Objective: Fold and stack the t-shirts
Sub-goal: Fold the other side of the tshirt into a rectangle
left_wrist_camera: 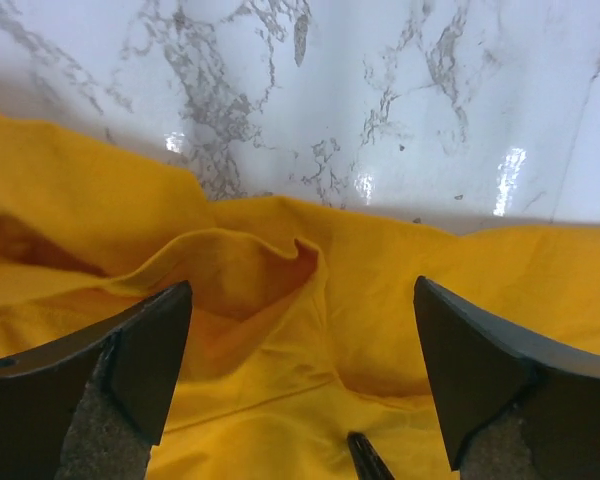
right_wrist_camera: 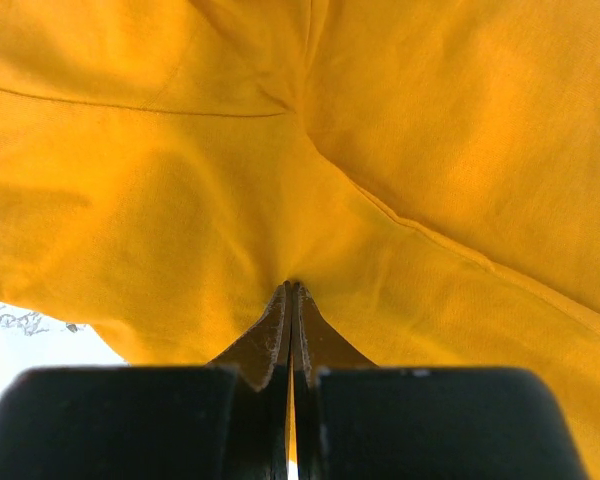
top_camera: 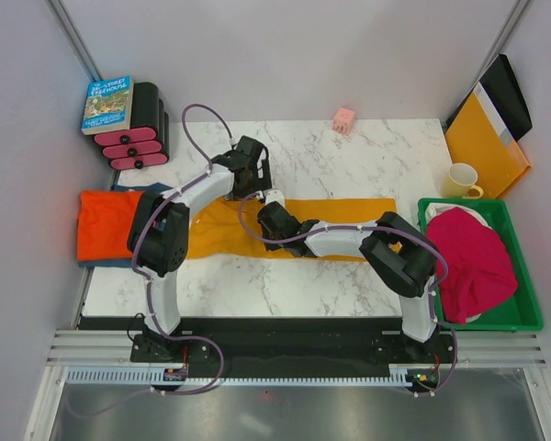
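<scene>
1. Nearest the right wrist lens: right gripper (right_wrist_camera: 292, 287) clenched on a fold of the mustard-yellow t-shirt (right_wrist_camera: 180, 200). Creases converging at the tips, sliver of yellow in the slit between the fingers (right_wrist_camera: 265, 340).
2. Left wrist view: left gripper (left_wrist_camera: 301, 285) released, fingers (left_wrist_camera: 130, 350) spread wide with nothing between them, poised over a rumpled ridge of the same shirt near its far edge. Contact with the cloth: cannot tell.
3. Overhead: shirt laid as a long band across the middle of the table (top_camera: 257, 285), ending just short of the green bin (top_camera: 523, 317). Middle stretch hidden under both grippers and the right forearm.
4. Red-orange t-shirt (top_camera: 106, 225) folded at the table's left edge, on top of the dusty blue t-shirt (top_camera: 106, 264); only thin blue margins visible. Junction with the mustard band covered by the left arm.
5. Magenta-pink t-shirt (top_camera: 473, 262) heaped in the bin; white item (top_camera: 438, 217) beneath it, not identifiable.
</scene>
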Available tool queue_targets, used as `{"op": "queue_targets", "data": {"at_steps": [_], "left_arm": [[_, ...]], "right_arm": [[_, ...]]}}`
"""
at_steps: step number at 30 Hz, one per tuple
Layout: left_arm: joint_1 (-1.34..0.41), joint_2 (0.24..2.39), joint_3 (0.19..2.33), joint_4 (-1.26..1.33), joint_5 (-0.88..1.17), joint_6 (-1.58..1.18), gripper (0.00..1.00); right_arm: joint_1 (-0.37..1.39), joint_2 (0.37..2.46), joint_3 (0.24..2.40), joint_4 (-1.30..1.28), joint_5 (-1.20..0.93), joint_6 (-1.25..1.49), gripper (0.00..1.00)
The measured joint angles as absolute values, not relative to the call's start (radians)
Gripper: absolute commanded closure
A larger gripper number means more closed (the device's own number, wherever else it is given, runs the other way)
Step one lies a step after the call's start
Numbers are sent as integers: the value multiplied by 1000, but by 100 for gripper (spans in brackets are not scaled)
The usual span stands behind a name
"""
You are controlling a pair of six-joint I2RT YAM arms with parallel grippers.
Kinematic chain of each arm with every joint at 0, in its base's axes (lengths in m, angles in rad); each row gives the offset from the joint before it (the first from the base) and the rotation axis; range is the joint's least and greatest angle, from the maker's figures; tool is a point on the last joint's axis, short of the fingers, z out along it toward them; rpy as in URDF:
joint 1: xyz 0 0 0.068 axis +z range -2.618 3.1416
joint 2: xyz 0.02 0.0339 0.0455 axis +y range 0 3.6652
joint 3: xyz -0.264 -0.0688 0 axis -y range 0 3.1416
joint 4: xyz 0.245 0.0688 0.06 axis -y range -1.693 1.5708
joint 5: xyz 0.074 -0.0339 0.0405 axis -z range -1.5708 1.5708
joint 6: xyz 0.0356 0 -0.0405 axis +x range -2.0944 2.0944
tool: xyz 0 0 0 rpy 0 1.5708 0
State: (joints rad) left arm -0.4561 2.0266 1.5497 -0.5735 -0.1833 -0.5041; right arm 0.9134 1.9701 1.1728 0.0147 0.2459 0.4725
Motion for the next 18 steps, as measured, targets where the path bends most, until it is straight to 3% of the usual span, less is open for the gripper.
{"op": "queue_targets", "data": {"at_steps": [9,11,14,15,16,18], "left_arm": [[-456,1761,1481,-527,-276,-514,3],[-456,1704,1443,-509,-288,-526,24],[-456,1652,1358,-487,-293,-555,66],[-456,1649,1331,-485,-295,-564,87],[-456,1650,1304,-484,-296,-570,98],[-456,1666,1264,-492,-298,-578,98]], "right_arm": [[914,1969,1173,12,253,475,100],[914,1966,1173,7,253,476,100],[914,1951,1171,-24,261,479,100],[914,1943,1169,-41,265,479,93],[914,1932,1168,-63,272,480,90],[914,1913,1168,-93,286,484,82]]}}
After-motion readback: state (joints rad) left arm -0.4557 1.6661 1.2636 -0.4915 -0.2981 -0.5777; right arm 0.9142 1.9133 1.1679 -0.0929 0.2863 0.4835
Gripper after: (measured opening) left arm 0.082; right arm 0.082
